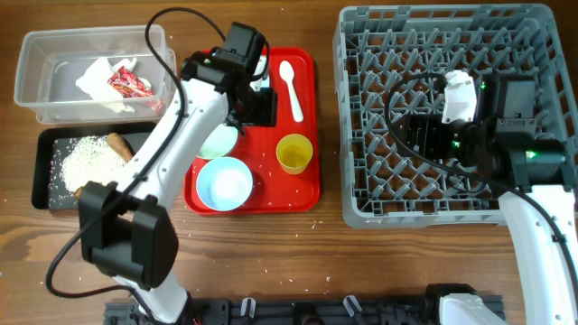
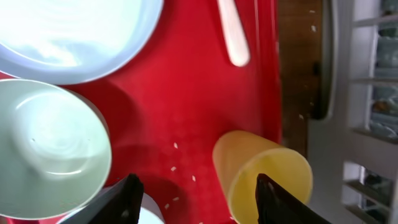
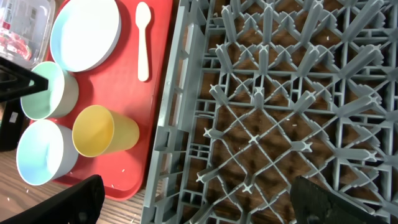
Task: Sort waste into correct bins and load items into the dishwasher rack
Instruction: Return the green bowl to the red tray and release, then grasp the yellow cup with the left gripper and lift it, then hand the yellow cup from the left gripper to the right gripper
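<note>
My left gripper point(image 2: 199, 202) is open and empty, low over the red serving tray point(image 1: 307, 194), between the pale green bowl point(image 2: 50, 149) and the yellow cup point(image 2: 261, 174). The pale blue plate point(image 2: 68, 31), white spoon point(image 2: 233, 37) and pale blue bowl point(image 1: 224, 183) are also on that tray. My right gripper point(image 3: 199, 202) is open and empty above the grey dishwasher rack point(image 3: 280, 93), which holds nothing. The clear tub point(image 1: 45, 99) holds the white napkin point(image 1: 95, 77) and red wrapper point(image 1: 129, 83). The black tray point(image 1: 41, 176) holds rice point(image 1: 86, 161), the brown stick point(image 1: 119, 143) and the brown lump point(image 1: 86, 190).
The left arm point(image 1: 181, 126) stretches from the table's front across the black tray's right side to the red tray. A few rice grains lie on the red tray point(image 2: 186, 168) and on the wood in front of it point(image 1: 262, 239). A strip of bare wood point(image 1: 330, 117) separates the red tray and rack.
</note>
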Tool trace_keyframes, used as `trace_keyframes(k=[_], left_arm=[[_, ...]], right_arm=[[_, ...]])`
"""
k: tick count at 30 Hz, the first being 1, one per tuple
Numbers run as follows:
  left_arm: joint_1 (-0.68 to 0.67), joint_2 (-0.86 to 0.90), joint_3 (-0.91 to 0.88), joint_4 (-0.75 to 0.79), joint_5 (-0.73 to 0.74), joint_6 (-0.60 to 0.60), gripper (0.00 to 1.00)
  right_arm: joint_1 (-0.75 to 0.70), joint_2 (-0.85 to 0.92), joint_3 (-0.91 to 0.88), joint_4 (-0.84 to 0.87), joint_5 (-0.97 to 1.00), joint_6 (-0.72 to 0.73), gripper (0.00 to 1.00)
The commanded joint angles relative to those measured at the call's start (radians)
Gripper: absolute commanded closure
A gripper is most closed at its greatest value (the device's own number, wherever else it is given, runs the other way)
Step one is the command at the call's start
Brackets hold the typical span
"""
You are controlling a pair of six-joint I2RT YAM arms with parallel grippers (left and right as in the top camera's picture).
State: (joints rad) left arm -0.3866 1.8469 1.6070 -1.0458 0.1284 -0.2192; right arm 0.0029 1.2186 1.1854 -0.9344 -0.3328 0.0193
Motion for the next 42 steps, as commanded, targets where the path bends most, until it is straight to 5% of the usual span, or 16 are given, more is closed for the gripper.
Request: trace_keyframes(k=[1,6,16,18,21,26,28,34,42], left_arm=[[-0.047,0.010,-0.039,0.009,0.046,0.010,0.40],[-0.122,0.035,-0.118,0.040,0.031,0.032,0.40],[-0.152,0.071,-0.216,0.142,-0.070,-0.029,0.73],[-0.152,0.071,-0.216,0.150,-0.069,-0.031,0.96],[-0.146,0.066,-0.205,0.153,-0.034,-0.058,0.96],[-0.037,-0.005,-0.160,0.130,0.299,-0.039,0.96],[0.061,-0.047,-0.160,0.144,0.606,0.014,0.96],[0.242,-0.058,-0.160,0.139,1.172,0.056,0.96],[0.259,-0.059,-0.160,0.143,1.449,0.055,0.96]], right_arm=[[-0.003,0.002,-0.002,0.002,-0.002,0.010,0.03],[-0.003,0.002,-0.002,0.002,-0.002,0.010,0.03],[-0.003,0.002,-0.002,0.003,-0.002,0.010,0.03],[-0.003,0.002,-0.002,0.003,-0.002,0.009,0.03],[-0.003,0.002,-0.002,0.004,-0.009,0.010,0.03],[-0.003,0.002,-0.002,0.020,-0.151,0.011,0.01],[-0.002,0.003,-0.002,0.057,-0.285,0.011,0.01],[0.042,0.063,-0.002,0.206,-0.591,0.005,0.00],[0.172,0.219,-0.002,0.564,-0.945,0.011,0.00]])
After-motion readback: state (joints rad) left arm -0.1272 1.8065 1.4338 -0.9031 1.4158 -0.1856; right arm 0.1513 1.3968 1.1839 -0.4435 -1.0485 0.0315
